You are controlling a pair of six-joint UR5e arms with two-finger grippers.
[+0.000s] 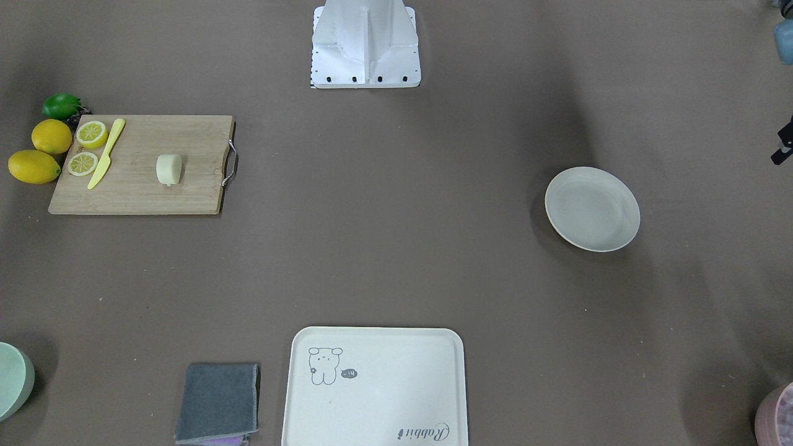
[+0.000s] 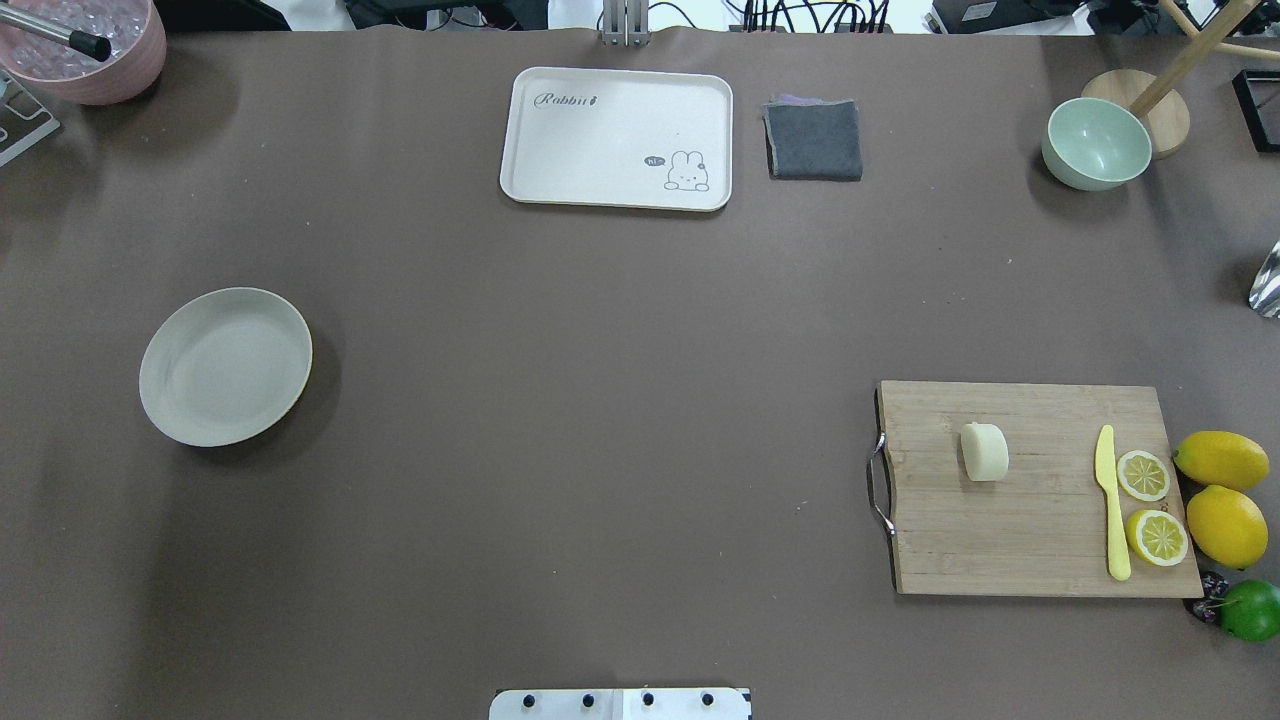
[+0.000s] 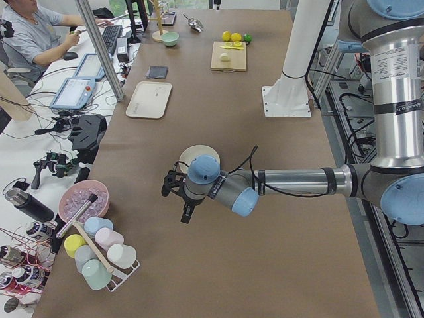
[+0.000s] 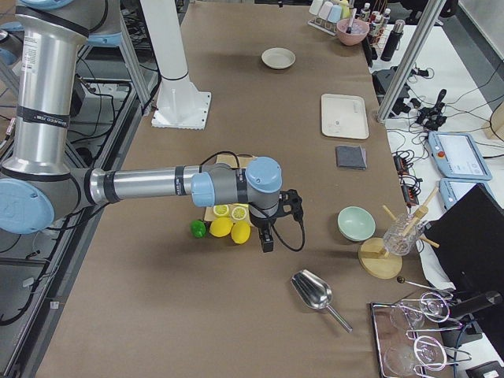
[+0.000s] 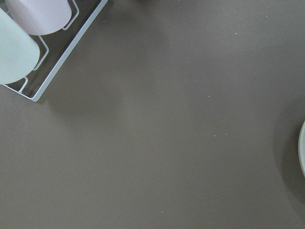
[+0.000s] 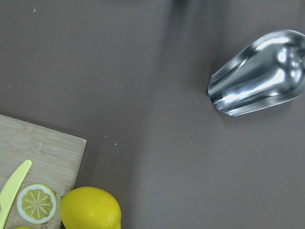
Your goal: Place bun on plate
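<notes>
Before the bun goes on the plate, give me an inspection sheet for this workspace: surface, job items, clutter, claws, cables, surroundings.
Surface: brown table cover; no spills seen.
Job's things: bun on the wooden cutting board; plate empty, far across the table.
Clutter: yellow knife, lemon halves, whole lemons, lime, cream tray, grey cloth, green bowl, metal scoop.
Claws: left claw above the table by the plate, right claw by the lemons; both open.
Cables: wrist cable loops at the left arm; more beyond the table's far edge.
Surroundings: person seated at a side desk.
</notes>
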